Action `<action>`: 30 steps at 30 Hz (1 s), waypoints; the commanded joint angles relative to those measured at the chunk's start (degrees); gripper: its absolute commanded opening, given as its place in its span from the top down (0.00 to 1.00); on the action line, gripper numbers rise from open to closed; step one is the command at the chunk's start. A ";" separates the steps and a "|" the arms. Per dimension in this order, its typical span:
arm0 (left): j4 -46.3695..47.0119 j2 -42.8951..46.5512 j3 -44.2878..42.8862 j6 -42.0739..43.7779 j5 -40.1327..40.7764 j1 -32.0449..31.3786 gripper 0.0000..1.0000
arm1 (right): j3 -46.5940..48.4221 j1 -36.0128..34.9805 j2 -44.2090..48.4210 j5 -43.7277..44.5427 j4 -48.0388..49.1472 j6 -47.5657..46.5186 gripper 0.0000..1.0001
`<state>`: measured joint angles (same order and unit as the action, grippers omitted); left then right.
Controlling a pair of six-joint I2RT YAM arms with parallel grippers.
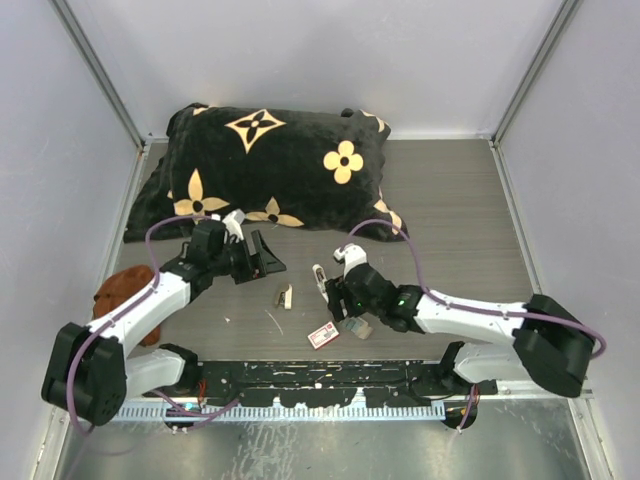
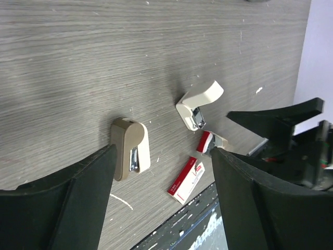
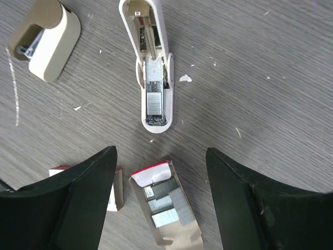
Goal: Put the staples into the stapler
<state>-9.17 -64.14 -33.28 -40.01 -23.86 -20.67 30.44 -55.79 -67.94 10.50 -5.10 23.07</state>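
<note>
The staples lie in grey strips inside their little slide-out tray. It rests on the surface between the right fingers, which stand wide apart and hold nothing. Just beyond the tray lies the white stapler, hinged open. The red-and-white box sits just beside the tray. The left fingers gape wide too, empty, above a tan stapler.

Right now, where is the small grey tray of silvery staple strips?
The tray lies bottom centre in the right wrist view, just below the open white plastic stapler.
</note>
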 commanded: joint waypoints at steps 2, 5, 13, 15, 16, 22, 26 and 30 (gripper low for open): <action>7.03 -6.18 -5.52 1.23 -7.35 -2.65 0.31 | 2.90 -3.40 -7.10 7.26 10.16 -3.24 0.28; 9.24 -10.74 -8.27 0.97 -8.27 -4.74 0.38 | 2.71 -3.63 -10.65 8.64 13.06 -3.72 0.34; 14.85 -22.50 -15.13 0.10 -9.93 -7.75 0.51 | -1.58 -3.63 -13.70 7.87 23.18 -3.94 0.49; 16.33 -25.43 -16.81 -0.49 -10.61 -8.70 0.52 | -2.45 -3.65 -14.24 7.36 24.83 -4.27 0.53; 17.03 -26.57 -17.53 -0.70 -10.69 -9.22 0.52 | -2.83 -3.69 -14.50 7.12 25.55 -4.45 0.56; 19.06 -32.82 -21.19 -0.77 -10.52 -11.85 0.52 | -4.62 -3.67 -16.08 6.02 28.80 -5.64 0.69; 19.06 -34.86 -22.10 -0.84 -11.01 -12.90 0.54 | -5.21 -3.62 -16.90 6.01 30.15 -5.94 0.74; 19.23 -34.35 -20.76 -2.65 -11.52 -13.90 0.55 | -5.54 -3.53 -17.38 6.07 30.69 -5.80 0.75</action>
<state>6.66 -99.42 -53.41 -41.28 -33.43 -33.74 25.39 -59.29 -83.53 16.88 22.06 17.72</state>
